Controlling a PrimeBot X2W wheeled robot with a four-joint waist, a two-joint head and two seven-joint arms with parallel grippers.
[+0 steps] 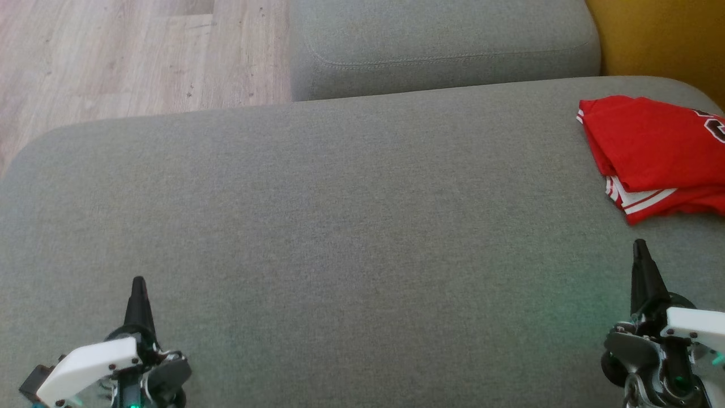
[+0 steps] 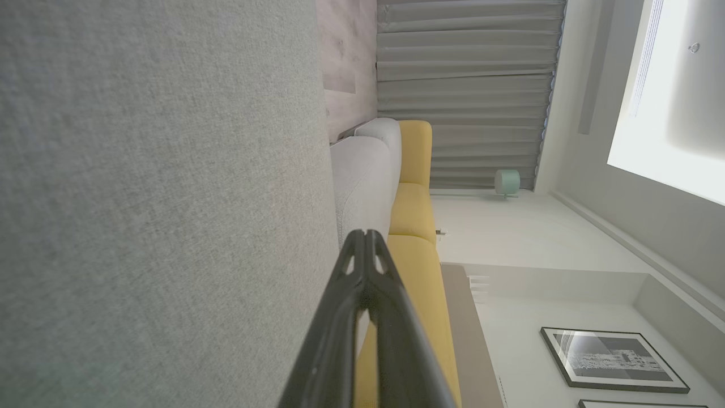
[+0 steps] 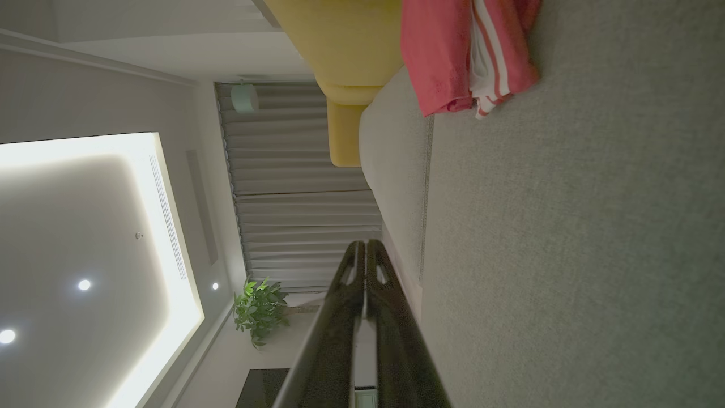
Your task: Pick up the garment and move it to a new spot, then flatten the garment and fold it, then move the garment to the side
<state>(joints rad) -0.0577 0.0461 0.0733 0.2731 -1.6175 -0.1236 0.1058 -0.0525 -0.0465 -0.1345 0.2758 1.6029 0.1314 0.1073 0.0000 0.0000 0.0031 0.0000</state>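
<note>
Grey sofa cushion [image 1: 340,226] spreads beneath both grippers. Folded red garment [image 1: 651,153] lies near, ahead of the right gripper [image 1: 640,245], not touching. Right and left gripper [image 1: 139,281] are pinched closed, empty. The moving-aside step looks finished; no grasp seems needed next.

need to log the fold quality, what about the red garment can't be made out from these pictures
Garment, head view: its right part is cut off by the picture's right edge, so the full outline is unknown.
Black print, head view: cropped by that same edge, unreadable.
Lower layers, head view: hidden under the top fold; only striped trim peeks out.
Right wrist view: the garment's far part is cut off by the top edge.
</note>
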